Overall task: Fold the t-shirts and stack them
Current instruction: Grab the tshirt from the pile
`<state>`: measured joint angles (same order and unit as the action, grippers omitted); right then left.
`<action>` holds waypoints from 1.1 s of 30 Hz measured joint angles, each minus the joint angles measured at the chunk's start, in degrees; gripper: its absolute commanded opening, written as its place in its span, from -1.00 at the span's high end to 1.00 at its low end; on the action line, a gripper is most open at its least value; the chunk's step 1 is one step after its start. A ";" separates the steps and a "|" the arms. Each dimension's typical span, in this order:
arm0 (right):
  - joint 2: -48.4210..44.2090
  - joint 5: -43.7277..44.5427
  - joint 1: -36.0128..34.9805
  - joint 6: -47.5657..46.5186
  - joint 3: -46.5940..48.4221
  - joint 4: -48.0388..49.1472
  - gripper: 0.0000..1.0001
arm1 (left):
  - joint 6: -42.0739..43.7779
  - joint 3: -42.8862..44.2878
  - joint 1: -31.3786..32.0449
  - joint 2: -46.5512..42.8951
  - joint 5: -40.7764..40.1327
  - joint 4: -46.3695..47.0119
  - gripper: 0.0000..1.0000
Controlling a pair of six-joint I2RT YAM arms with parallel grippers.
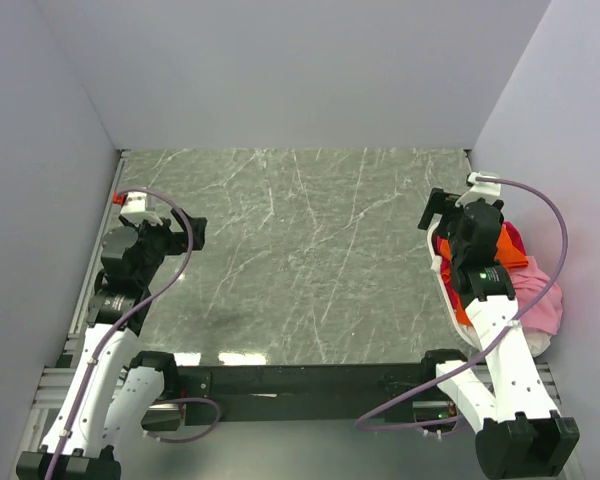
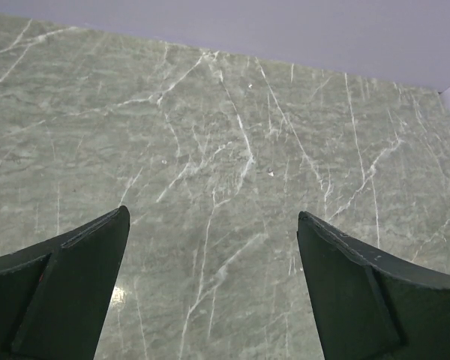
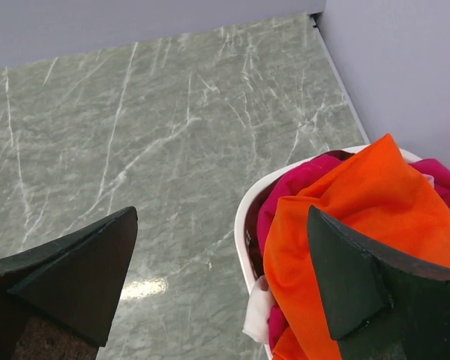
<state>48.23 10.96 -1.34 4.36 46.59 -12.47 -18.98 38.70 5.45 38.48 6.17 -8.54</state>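
Right, the soft fabric t-shirts [image 1: 536, 300] sit heaped in a white rounded basket [image 3: 240, 225] at the right edge of the green marbled counter [image 1: 300, 250]. The bright orange shirt [image 3: 360, 202] is draped over a magenta-red shirt [image 3: 300, 184]. The right fingers [image 3: 75, 277] hang spread wide, empty, by its rim; the left fingers [image 2: 60, 285] gape too, over the counter's left side.

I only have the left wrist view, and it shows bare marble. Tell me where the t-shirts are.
Observer: Piled in a white basket at the table's right edge.
Operator: Name the top one.
Observer: The orange shirt, lying over a magenta shirt.
Operator: Report the right gripper.
Observer: The right gripper is open and empty, hovering by the basket's rim.
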 measured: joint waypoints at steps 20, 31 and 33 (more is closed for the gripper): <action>6.86 -16.96 1.55 -27.82 14.71 -19.78 -0.87 | -0.39 0.02 0.00 -0.70 0.76 -0.68 -0.99; 16.65 -8.52 15.06 -26.49 20.04 -27.17 -0.34 | -0.37 0.46 1.29 -0.85 2.05 -1.07 -0.99; 18.51 -7.85 15.17 -26.45 20.65 -27.67 -0.32 | -0.35 0.61 1.75 -0.74 2.10 -1.18 -0.99</action>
<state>66.74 3.11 13.82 -22.09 67.24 -40.14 -19.33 39.31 7.20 37.74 8.27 -9.72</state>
